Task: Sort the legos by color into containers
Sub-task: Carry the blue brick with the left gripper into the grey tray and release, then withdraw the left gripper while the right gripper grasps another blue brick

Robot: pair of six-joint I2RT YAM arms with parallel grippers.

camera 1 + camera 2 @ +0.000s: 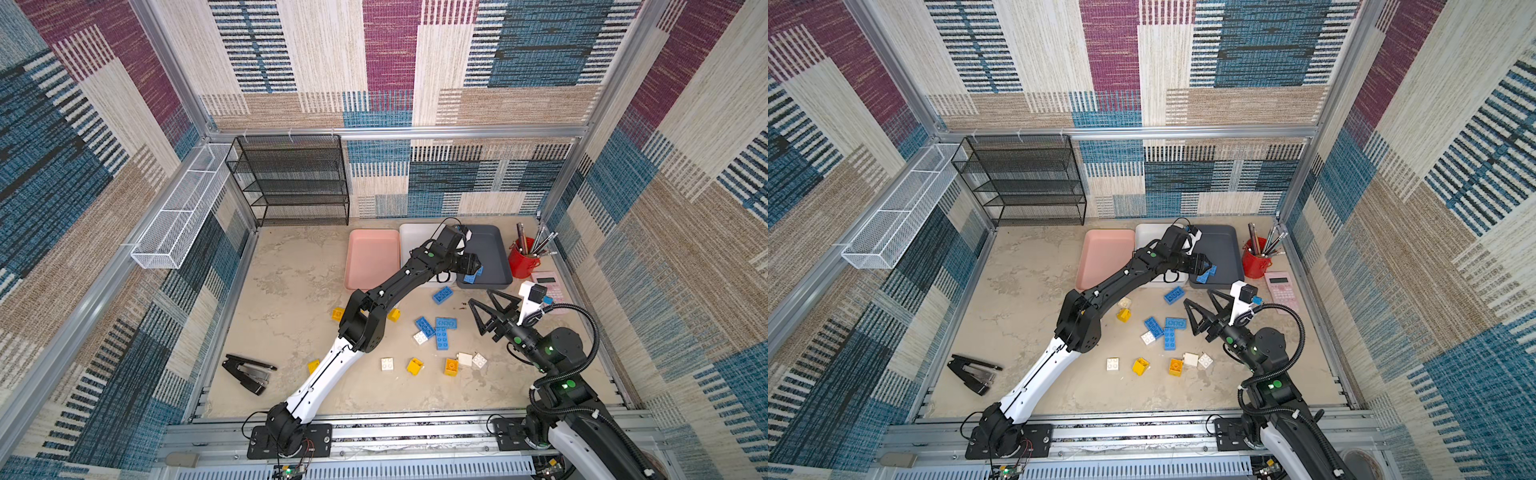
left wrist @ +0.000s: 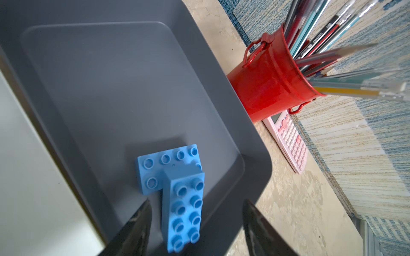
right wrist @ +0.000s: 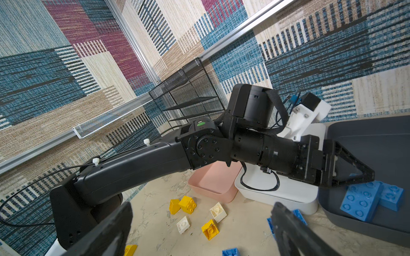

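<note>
Legos [image 1: 451, 367] are scattered across the table, so let's run front to back. Lower centre of both top views: white squares [image 1: 387, 364] and yellow blocks [image 1: 414, 366] in a loose row, mostly apart. Behind them, mid-frame, sits a blue cluster [image 1: 1165, 330], its plates touching, with one white square tucked against it. The right gripper [image 1: 479, 296] hovers just right of that cluster, fingers spread wide and empty.

Further back, centre right, the left gripper [image 2: 196, 200] hangs over the grey tray [image 2: 111, 88]. Its jaws stand apart, wider than the blue brick [image 2: 184, 210] between them, with a clear gap on one side, so no pinch. That brick lies propped on a second blue one [image 2: 153, 168] on the tray floor. The white tray [image 1: 411, 239] and pink tray [image 1: 372, 257] sit alongside, no bricks showing in either.

My read on handling: light, rigid plastic, not fragile, with smooth walls that could slip. Take each by two opposite flat sides, below the studs. For the blue plates, pinch across the narrow width. The touching ones likely need care, since a neighbour may get dragged along.
</note>
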